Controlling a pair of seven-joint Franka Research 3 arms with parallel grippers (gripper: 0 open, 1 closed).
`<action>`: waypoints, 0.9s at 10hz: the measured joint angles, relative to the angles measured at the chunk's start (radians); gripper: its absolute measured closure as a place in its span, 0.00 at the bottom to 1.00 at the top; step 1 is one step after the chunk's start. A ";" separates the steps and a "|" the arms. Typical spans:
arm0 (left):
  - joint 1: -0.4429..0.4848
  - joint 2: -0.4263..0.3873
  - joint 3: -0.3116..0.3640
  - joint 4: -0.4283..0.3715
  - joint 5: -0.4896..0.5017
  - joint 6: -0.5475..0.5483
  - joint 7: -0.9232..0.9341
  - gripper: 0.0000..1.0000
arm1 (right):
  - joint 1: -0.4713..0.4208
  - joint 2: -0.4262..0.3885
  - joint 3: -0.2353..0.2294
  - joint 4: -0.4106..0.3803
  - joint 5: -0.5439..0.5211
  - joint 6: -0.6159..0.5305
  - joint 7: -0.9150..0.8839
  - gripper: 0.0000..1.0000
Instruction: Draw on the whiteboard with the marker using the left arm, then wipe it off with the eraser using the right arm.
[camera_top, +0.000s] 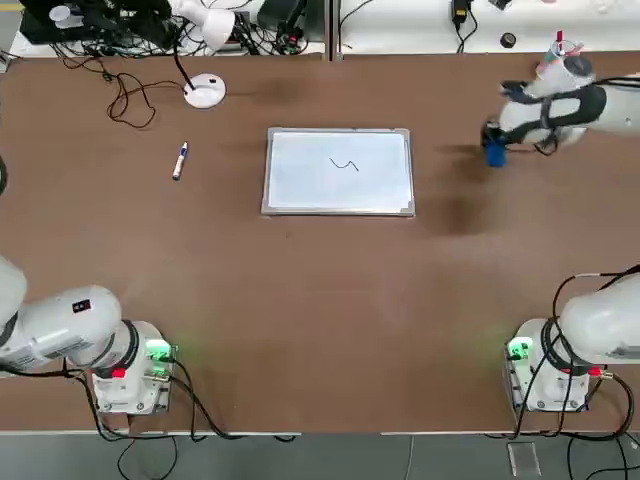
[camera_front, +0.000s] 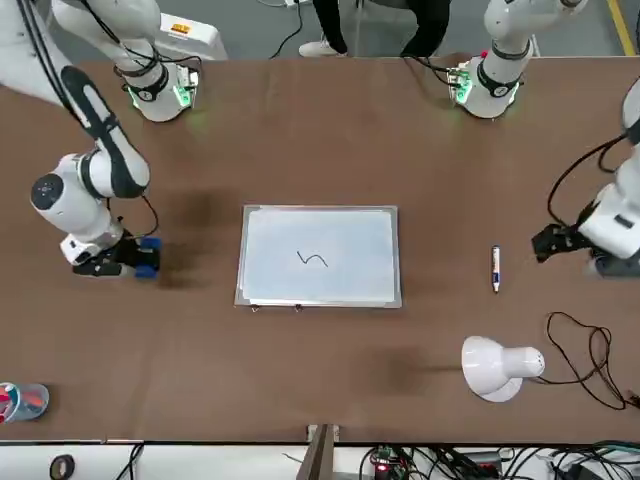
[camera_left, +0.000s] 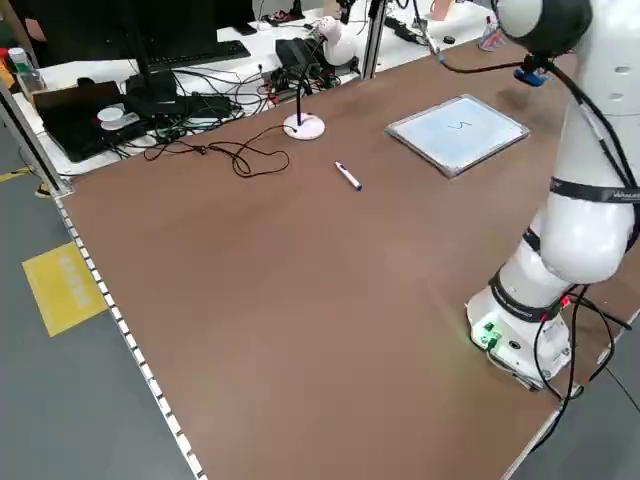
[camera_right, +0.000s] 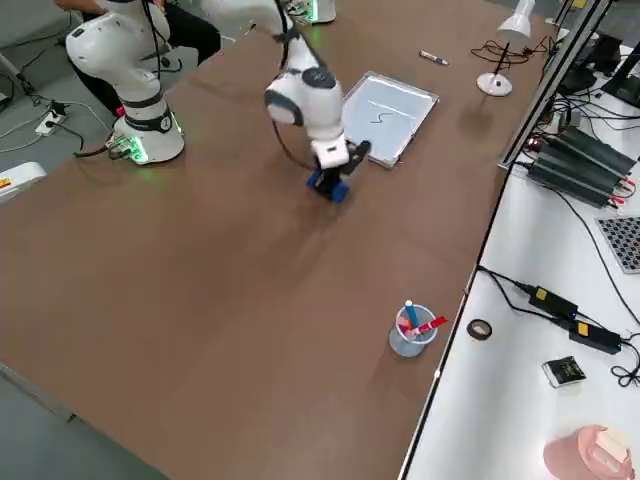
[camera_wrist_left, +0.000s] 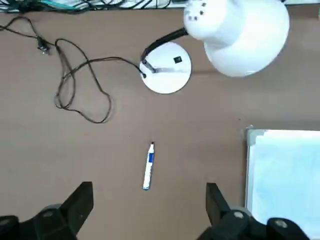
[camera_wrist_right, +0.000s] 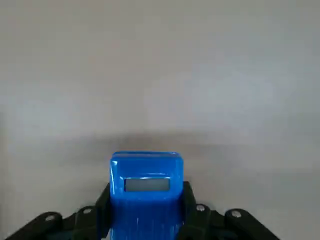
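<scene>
The whiteboard (camera_top: 338, 170) lies flat mid-table with a small dark squiggle (camera_top: 345, 165) on it. Off the board's left side on the bare table rests the marker (camera_top: 180, 160), also seen as the marker (camera_wrist_left: 148, 167) in the left wrist view. My left gripper (camera_wrist_left: 148, 189) hangs open well above the marker, empty, and shows as the right-hand gripper in the front view. The right gripper (camera_wrist_right: 146, 202) is shut on the blue eraser (camera_wrist_right: 146, 182), low over the table to the right of the board; the eraser (camera_top: 494, 152) sits apart from the frame.
A white desk lamp (camera_top: 205, 90) with a looping cable (camera_top: 125, 100) stands beyond the marker. A clear cup of pens (camera_right: 410, 330) and a tape roll (camera_right: 480, 328) sit at the far right table edge. A person's legs (camera_front: 330, 25) show behind the arm bases.
</scene>
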 joint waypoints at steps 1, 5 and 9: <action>-0.006 -0.030 0.033 -0.001 -0.028 -0.035 0.031 0.00 | 0.068 -0.014 0.003 0.035 0.000 -0.034 0.093 0.44; -0.102 -0.164 0.224 -0.049 -0.127 -0.119 0.131 0.00 | 0.308 -0.022 0.005 0.150 -0.014 -0.082 0.370 0.44; -0.228 -0.312 0.428 -0.204 -0.226 -0.126 0.170 0.00 | 0.456 0.015 0.003 0.229 -0.163 -0.096 0.609 0.44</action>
